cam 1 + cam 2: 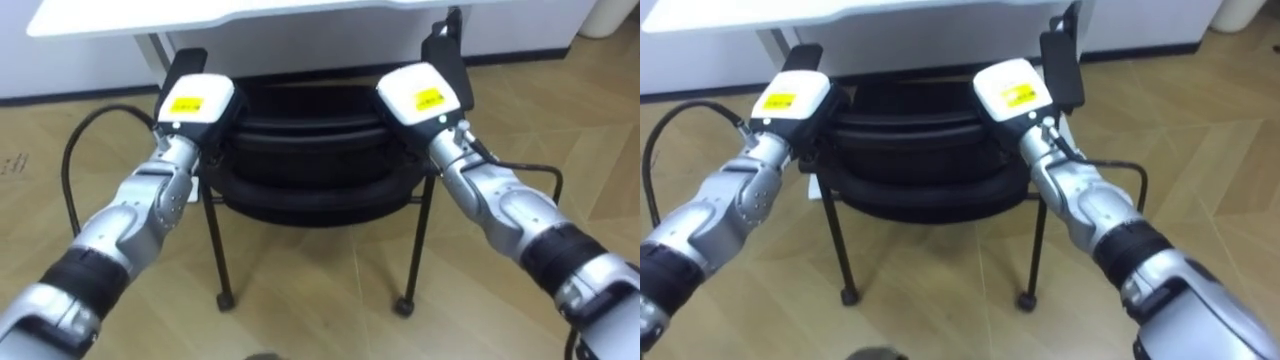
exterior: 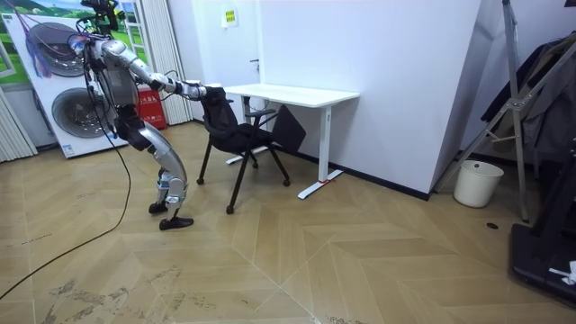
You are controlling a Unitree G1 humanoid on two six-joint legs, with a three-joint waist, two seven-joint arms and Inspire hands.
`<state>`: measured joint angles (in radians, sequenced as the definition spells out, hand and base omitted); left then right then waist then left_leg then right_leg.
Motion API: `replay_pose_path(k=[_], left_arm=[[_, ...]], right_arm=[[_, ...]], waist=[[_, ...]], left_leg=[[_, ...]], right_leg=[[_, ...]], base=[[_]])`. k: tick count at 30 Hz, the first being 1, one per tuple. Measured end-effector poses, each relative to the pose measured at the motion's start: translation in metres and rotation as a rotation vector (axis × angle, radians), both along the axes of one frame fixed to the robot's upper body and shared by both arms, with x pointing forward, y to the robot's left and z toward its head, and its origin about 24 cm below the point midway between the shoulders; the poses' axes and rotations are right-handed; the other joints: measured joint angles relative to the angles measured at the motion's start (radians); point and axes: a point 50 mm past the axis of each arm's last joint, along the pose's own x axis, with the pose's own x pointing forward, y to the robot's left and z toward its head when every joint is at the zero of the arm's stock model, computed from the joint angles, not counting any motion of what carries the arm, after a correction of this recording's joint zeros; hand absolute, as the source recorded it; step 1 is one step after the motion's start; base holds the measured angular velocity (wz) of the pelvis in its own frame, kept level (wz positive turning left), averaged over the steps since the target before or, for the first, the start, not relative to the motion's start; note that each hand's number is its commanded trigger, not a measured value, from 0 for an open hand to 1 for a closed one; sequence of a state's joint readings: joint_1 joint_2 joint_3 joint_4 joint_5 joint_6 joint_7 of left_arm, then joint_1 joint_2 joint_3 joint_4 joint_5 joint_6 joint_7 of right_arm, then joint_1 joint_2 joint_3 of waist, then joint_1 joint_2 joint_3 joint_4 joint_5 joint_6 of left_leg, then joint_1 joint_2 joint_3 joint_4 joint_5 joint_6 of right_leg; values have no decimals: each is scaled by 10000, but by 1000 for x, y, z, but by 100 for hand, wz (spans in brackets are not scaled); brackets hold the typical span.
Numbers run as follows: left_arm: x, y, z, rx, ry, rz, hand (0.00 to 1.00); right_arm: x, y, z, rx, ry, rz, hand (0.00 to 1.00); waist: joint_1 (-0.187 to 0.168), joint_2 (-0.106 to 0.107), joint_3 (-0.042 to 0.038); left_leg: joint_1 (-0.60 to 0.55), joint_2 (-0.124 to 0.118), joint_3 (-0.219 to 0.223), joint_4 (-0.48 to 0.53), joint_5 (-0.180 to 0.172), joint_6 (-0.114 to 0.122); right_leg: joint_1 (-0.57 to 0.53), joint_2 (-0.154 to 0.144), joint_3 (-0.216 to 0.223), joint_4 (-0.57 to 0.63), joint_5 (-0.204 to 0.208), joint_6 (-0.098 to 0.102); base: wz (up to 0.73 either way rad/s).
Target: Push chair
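Note:
A black chair [image 1: 300, 150] with thin metal legs stands in front of me, its seat partly under the white desk [image 1: 150, 15]. Both my hands rest on the top of its backrest. My left hand [image 1: 195, 100] is at the backrest's left corner and my right hand [image 1: 425, 95] at its right corner. On each hand the dark fingers point inward, closed on the backrest's edge. In the room view I stand behind the chair [image 2: 238, 135], leaning forward with both arms stretched out towards the desk [image 2: 288, 93].
A white wall runs behind the desk. A washing machine [image 2: 76, 112] stands behind me. A white bin [image 2: 474, 183] and a rack of dark clothes [image 2: 540, 99] are at the room view's right. Wooden floor lies open around the chair.

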<state>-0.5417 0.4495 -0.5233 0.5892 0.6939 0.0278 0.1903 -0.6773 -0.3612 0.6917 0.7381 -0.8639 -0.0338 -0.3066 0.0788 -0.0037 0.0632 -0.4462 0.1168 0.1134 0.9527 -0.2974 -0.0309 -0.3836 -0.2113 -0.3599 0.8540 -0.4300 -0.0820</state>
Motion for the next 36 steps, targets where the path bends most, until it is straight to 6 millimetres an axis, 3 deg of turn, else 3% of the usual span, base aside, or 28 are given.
replay_pose_path(k=[3,6,8,11,13,18,28,36], left_arm=[[2,-2,3,144,-126,-30,100],[3,-2,4,138,-145,7,100],[4,-2,4,134,-163,45,100],[6,-4,7,110,-257,-12,100],[6,-4,8,108,-328,-6,100],[6,-5,8,69,-402,-16,100],[6,-10,6,-122,-148,14,100],[4,-13,2,-167,100,-37,100]], right_arm=[[1,-2,2,99,-38,-87,100],[0,-1,1,84,-41,-69,100],[1,-2,3,100,-108,-96,100],[1,-3,5,99,-267,-119,100],[1,-3,5,103,-376,-127,100],[1,-4,7,52,-590,-39,100],[0,-10,8,-219,-649,-45,100],[-4,-14,1,-245,-432,-118,100]], waist=[[-306,-90,19],[-525,-27,34],[-674,-64,36],[-835,-53,21],[-979,-19,13],[-960,132,8],[-647,158,-30],[-444,135,-20]], left_leg=[[-172,-41,-97,35,8,-3],[-188,-6,-58,-63,6,-1],[-147,10,210,-425,6,3],[33,67,449,-1188,4,5],[184,25,467,-1778,3,7],[388,-76,485,-2520,90,143],[759,-214,967,-2816,107,228],[1083,-187,1316,-2665,-177,408]], right_leg=[[255,17,-308,30,-214,65],[466,-39,-590,-23,-285,66],[494,-171,-791,-48,-319,71],[568,-208,-1046,-335,-91,-91],[637,-167,-1226,-627,40,-88],[658,-1,-1289,-1128,324,-119],[602,-262,-995,-987,336,-75],[695,-336,-668,-841,336,69]], base=[[45],[33],[38],[28],[23],[0],[-9],[-10]])
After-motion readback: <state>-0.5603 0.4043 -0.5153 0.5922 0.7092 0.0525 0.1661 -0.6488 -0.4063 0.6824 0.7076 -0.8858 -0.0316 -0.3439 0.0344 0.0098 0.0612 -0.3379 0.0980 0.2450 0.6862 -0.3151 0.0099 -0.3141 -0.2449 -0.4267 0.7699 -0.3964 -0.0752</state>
